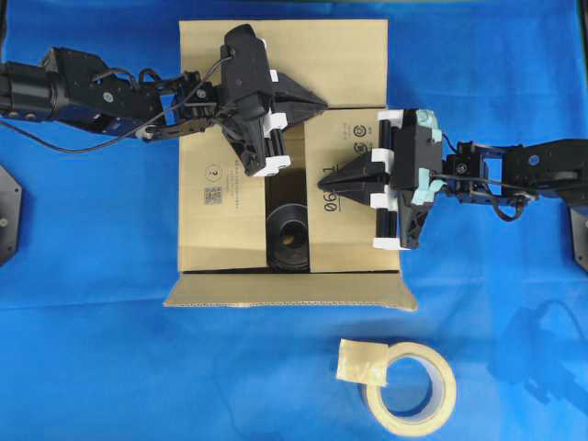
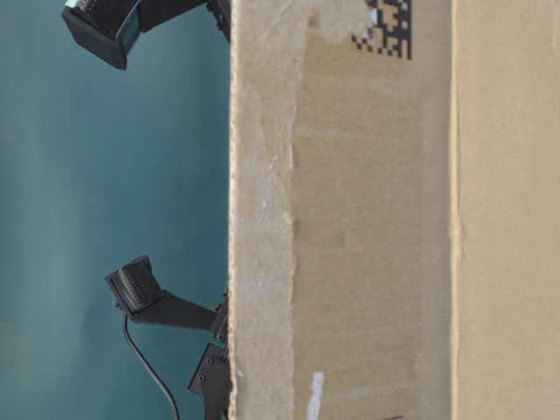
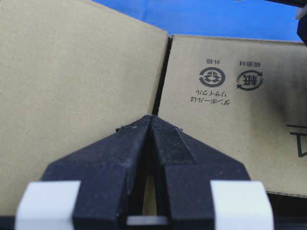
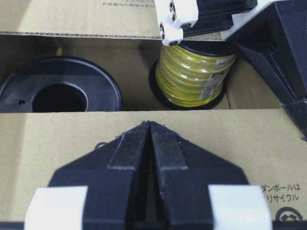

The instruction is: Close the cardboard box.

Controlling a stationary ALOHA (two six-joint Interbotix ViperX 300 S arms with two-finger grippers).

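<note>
Gap between side flaps of cardboard box (image 1: 285, 156) narrow; black spool (image 1: 288, 237) and, probably just beside it, yellow wire spool (image 4: 194, 79) underneath.

The cardboard box (image 1: 276, 197) sits on a blue cloth (image 1: 92, 349) with its side flaps folded partly in. The left gripper (image 1: 317, 101) has its fingers pressed together, tips over the seam by the far flap. The right gripper (image 1: 333, 181), fingers also together, points across the right flap. Just beyond and below its fingertips, in the gap between the flaps, a black spool (image 1: 288, 237) shows. A tape roll (image 1: 411, 388) lies well below the box.
</note>
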